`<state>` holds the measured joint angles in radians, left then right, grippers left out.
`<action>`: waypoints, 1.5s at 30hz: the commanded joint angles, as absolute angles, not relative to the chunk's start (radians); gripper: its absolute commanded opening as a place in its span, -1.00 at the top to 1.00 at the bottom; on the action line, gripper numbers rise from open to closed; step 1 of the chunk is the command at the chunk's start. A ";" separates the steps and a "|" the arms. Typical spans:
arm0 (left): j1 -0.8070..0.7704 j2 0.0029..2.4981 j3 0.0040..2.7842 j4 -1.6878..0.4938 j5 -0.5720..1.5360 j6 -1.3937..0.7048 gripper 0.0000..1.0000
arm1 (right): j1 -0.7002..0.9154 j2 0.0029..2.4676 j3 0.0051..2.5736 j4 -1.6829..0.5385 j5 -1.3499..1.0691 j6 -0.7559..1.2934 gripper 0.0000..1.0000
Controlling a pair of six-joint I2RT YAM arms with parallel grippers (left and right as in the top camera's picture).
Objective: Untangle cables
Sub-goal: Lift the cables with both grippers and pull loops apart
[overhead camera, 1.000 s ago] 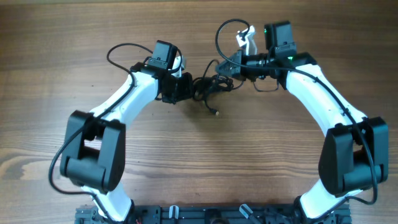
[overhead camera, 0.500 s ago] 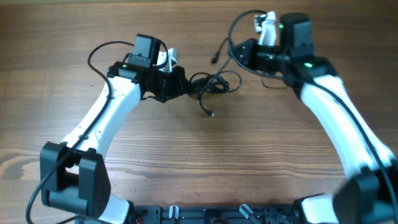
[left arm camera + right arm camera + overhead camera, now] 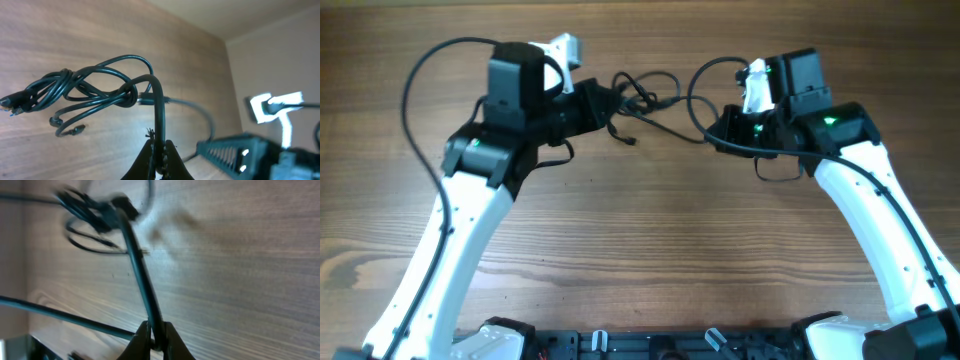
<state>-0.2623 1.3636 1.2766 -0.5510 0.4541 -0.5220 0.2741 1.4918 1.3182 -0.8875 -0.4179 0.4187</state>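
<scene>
Clearly, the left gripper (image 3: 159, 159) and the right gripper (image 3: 155, 338) each pinch a strand of the cables (image 3: 50, 86); pulling apart could cinch the knot (image 3: 129, 95) tighter.

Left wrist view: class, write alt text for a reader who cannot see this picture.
The left tool, shut, pinches one black strand of the cables, which rises into a knotted bunch of loops in front of the wooden table. Part of the other arm shows blurred at lower right.
</scene>
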 commanded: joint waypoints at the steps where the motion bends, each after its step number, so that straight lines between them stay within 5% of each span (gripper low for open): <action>1: -0.231 1.287 1.309 -0.530 0.316 -0.537 0.92 | 0.302 1.548 1.316 -0.936 -0.315 0.367 0.72; 4: -0.231 1.288 1.309 -0.530 0.286 -0.537 0.92 | 0.347 1.578 1.316 -0.948 -0.315 0.368 0.66; 9: -0.231 1.288 1.309 -0.522 0.123 -0.537 0.92 | 0.377 1.594 1.316 -0.993 -0.315 0.341 -0.22; 13: -0.231 1.288 1.309 -0.524 0.196 -0.546 0.92 | 0.377 1.594 1.316 -0.904 -0.419 0.308 -0.33; 23: -0.226 1.288 1.309 -0.543 0.336 -1.039 0.92 | 0.406 1.652 1.316 -0.681 -0.642 0.184 -0.33; 36: -0.031 1.288 1.309 -0.678 1.044 -0.999 0.92 | 0.406 1.672 1.316 -0.588 -0.602 0.235 -0.30; 41: 0.000 1.288 1.309 -0.670 1.145 -0.999 0.92 | 0.406 1.676 1.316 -0.593 -0.598 0.238 -0.15; 45: 0.003 1.289 1.309 -0.659 1.144 -1.000 0.92 | 0.407 1.682 1.316 -0.605 -0.634 0.239 0.41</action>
<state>-0.0059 1.3052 1.2839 -0.6762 1.0702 -1.0264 0.4061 1.6699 1.3155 -0.5953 -0.6113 0.2356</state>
